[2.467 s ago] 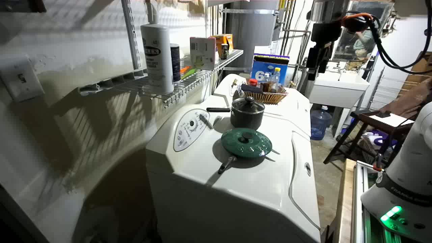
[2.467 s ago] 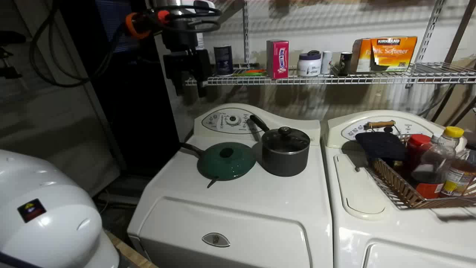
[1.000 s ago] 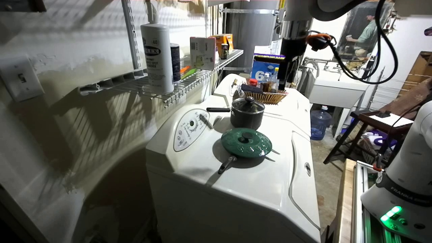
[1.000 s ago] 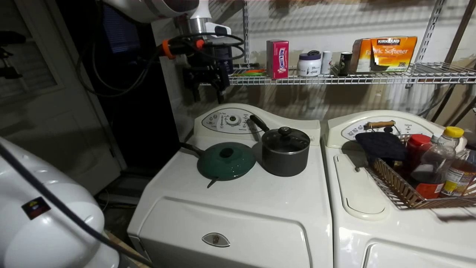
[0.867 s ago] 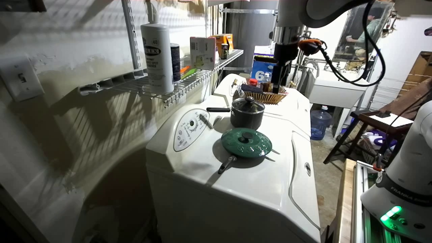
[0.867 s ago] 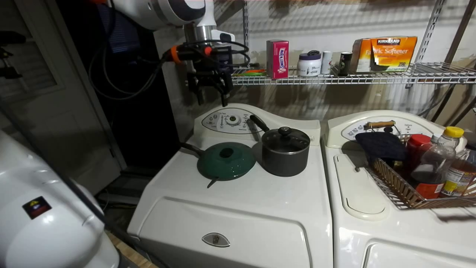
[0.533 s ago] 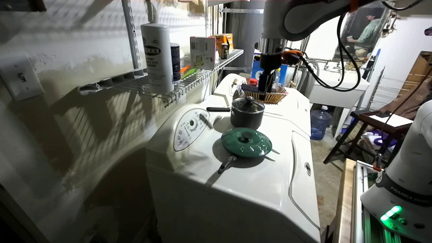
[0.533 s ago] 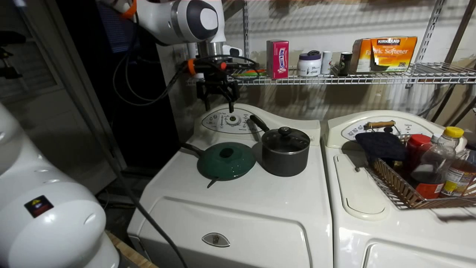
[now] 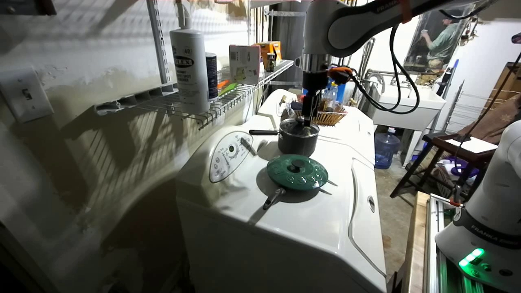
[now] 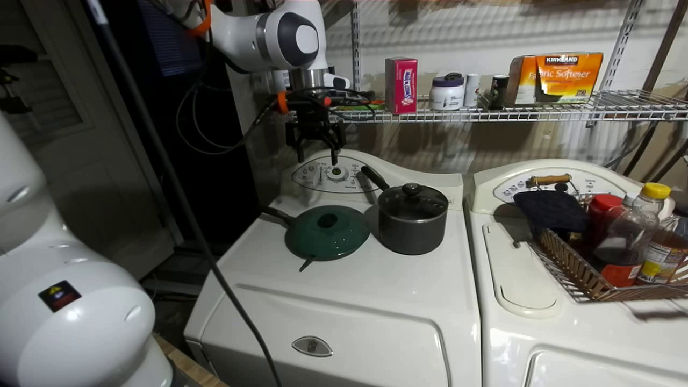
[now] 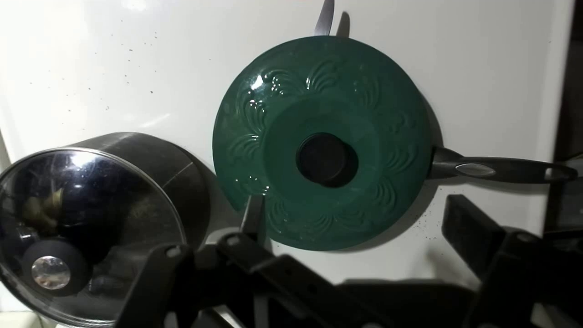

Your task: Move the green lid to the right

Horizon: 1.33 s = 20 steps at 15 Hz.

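Observation:
The round green lid [image 9: 303,179] lies on a frying pan on top of a white machine; it also shows in an exterior view [image 10: 322,239] and fills the middle of the wrist view [image 11: 319,214]. Its black knob [image 11: 321,157] is at its centre. The pan's dark handle [image 11: 496,169] sticks out; the pan body is hidden under the lid. My gripper [image 10: 317,161] points down, open and empty, above and behind the lid, apart from it. In the wrist view its fingers [image 11: 354,200] are wide apart over the lid's lower edge.
A black pot [image 10: 413,231] with a glass lid [image 11: 136,218] stands close beside the green lid. A wire shelf [image 10: 371,115] with boxes and jars runs along the wall. A basket [image 10: 570,260] with bottles stands on the adjoining machine. A control panel [image 10: 317,174] rises behind.
The arm has swung in and my gripper has moved lower, toward the wall and over the machine. It has stayed open. The lid, pan and pot have not moved.

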### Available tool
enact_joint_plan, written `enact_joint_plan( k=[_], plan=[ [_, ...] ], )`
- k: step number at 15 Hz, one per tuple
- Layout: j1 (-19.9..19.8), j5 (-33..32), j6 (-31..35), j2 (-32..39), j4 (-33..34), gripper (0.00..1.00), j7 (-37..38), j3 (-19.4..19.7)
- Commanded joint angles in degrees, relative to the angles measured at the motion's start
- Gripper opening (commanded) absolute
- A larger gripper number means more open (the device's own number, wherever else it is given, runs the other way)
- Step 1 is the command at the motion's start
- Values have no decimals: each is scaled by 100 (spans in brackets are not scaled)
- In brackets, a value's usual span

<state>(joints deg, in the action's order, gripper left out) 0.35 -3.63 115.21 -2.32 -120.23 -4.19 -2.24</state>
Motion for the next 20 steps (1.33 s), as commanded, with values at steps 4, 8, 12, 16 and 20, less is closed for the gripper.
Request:
enact_joint_plan(
  k=[4,8,12,16,20],
  plan=[
    [-20,133,57,291,117,100,-204,115],
    [-33,185,81,720,240,100,-559,149],
    [-34,291,160,1251,432,100,-882,103],
    [-66,622,309,1738,644,100,-952,23],
    [-56,713,471,2108,850,100,-765,6]
  ],
)
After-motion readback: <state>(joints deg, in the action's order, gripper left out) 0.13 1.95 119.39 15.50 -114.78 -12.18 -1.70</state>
